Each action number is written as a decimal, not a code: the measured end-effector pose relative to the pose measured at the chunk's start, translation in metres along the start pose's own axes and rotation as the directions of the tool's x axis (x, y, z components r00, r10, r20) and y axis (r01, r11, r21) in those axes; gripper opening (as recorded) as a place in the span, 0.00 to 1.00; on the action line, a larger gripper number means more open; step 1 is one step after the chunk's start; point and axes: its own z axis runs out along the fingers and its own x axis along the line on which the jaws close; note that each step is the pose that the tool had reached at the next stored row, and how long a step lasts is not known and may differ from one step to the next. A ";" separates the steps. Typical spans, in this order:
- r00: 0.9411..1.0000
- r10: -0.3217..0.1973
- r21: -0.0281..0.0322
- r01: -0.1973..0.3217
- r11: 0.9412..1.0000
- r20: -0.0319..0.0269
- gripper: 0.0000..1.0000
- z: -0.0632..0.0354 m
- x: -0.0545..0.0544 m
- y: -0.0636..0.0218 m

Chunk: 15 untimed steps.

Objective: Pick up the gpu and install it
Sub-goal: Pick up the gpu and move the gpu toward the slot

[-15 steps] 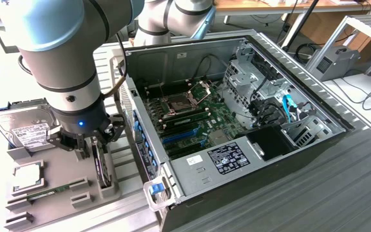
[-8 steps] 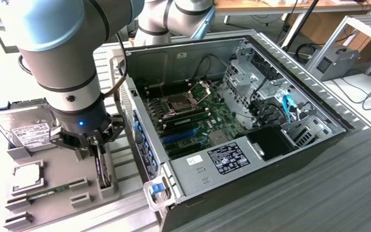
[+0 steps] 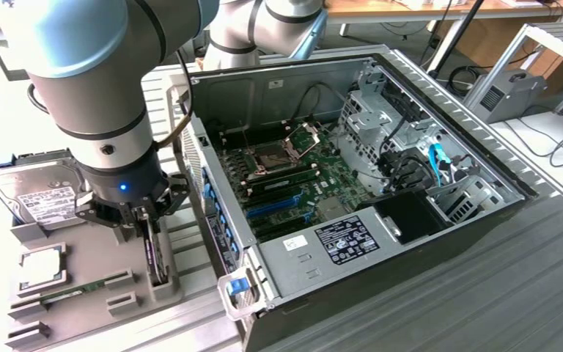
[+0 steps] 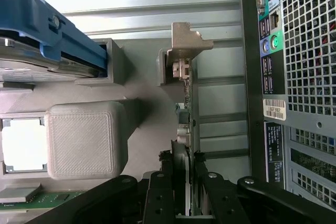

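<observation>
GPU (image 3: 152,253) stands on its long edge in a slot of the grey holder (image 3: 86,268), just beside the open computer case (image 3: 360,183) on the exterior view's left, with its silver bracket (image 4: 186,38) at one end. From where I stand the gripper (image 4: 184,179) is down over it, jaws about half shut with a finger flat against each face of the card, so it looks gripped. I'd reckon it light and stiff but thin and delicate, best pinched on the flat board near mid-length, clear of the fan and the contact edge, and lifted straight so it doesn't twist.
</observation>
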 end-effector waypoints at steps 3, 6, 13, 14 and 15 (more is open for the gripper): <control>1.000 0.000 0.001 0.000 1.000 0.000 0.26 -0.0009 0.000 0.0001; 1.000 0.000 0.001 0.000 1.000 0.000 0.26 -0.0028 0.000 0.0001; 1.000 0.000 0.001 0.000 1.000 0.000 0.26 -0.0050 0.000 0.0002; 1.000 0.000 0.001 0.000 1.000 0.000 0.26 -0.0052 0.000 0.0002; 1.000 0.000 0.001 0.000 1.000 0.000 0.26 -0.0055 0.000 0.0002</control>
